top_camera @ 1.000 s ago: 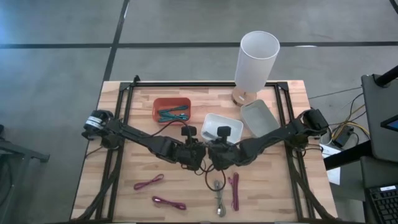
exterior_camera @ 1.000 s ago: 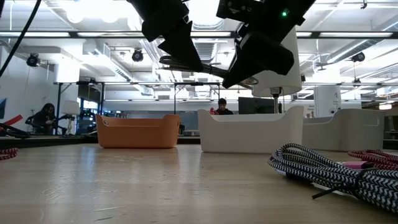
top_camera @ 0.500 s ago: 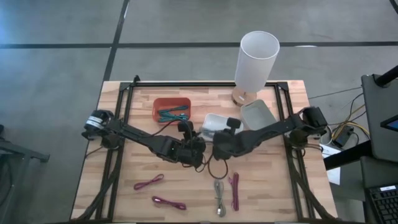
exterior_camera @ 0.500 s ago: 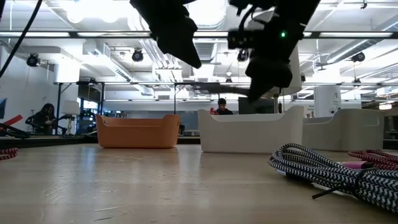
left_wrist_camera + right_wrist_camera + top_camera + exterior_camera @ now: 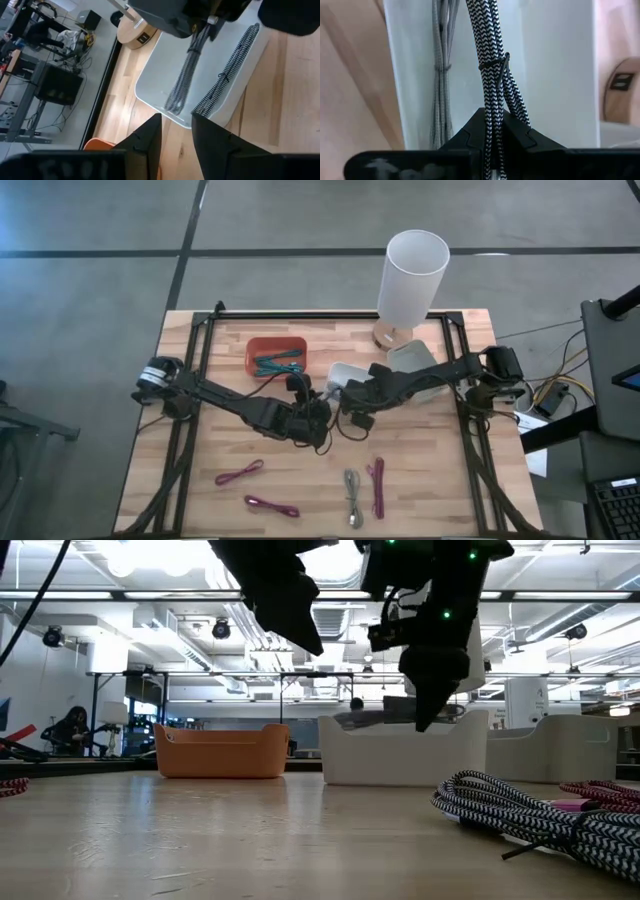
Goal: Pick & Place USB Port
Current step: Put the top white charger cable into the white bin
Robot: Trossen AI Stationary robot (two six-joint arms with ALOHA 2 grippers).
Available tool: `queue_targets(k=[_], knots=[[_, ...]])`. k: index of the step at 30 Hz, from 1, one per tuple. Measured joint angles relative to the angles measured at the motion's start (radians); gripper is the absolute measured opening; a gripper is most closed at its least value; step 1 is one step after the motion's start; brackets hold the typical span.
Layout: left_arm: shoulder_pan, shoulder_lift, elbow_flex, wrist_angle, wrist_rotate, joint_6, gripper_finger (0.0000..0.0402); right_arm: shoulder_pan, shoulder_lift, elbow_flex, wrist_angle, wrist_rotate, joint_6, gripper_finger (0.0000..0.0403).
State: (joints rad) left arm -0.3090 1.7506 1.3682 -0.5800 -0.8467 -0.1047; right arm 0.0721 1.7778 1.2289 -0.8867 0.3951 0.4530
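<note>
Wooden table [image 5: 200, 490]: three bins, right claw [image 5: 495, 131] gripping one braided cable [image 5: 492, 60], left claw [image 5: 176, 131] slightly parted, empty.

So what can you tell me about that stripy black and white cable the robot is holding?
The black-and-white cable is a braided, zigzag-patterned cord folded into a bundle and cinched by a thin dark tie. The right gripper pinches it between its two dark fingers, so it hangs over the white bin. A grey cable already lies inside that bin. One silvery plug end of the black-and-white cable can be seen at the gripper's fingers.
</note>
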Motion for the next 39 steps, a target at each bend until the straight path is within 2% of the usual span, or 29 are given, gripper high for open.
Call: queue_targets(k=[4, 9, 24, 39], knots=[[0.004, 0.001, 0.0, 0.0, 0.01, -0.001, 0.0115, -0.02, 0.0, 0.0, -0.018, -0.021, 0.0, 0.0033], [0.01, 0.001, 0.0, 0.002, 0.009, -0.002, 0.0115, -0.049, 0.0, -0.001, -0.009, -0.104, -0.063, 0.0033], [0.004, -0.001, 0.002, 0.006, 0.011, -0.002, 0.0115, -0.11, 0.002, -0.012, 0.058, -0.117, -0.116, 0.0035], [0.006, -0.001, 0.002, 0.004, 0.011, 0.003, 0.0115, -0.11, 0.002, -0.061, 0.075, -0.108, -0.112, 0.0113]])
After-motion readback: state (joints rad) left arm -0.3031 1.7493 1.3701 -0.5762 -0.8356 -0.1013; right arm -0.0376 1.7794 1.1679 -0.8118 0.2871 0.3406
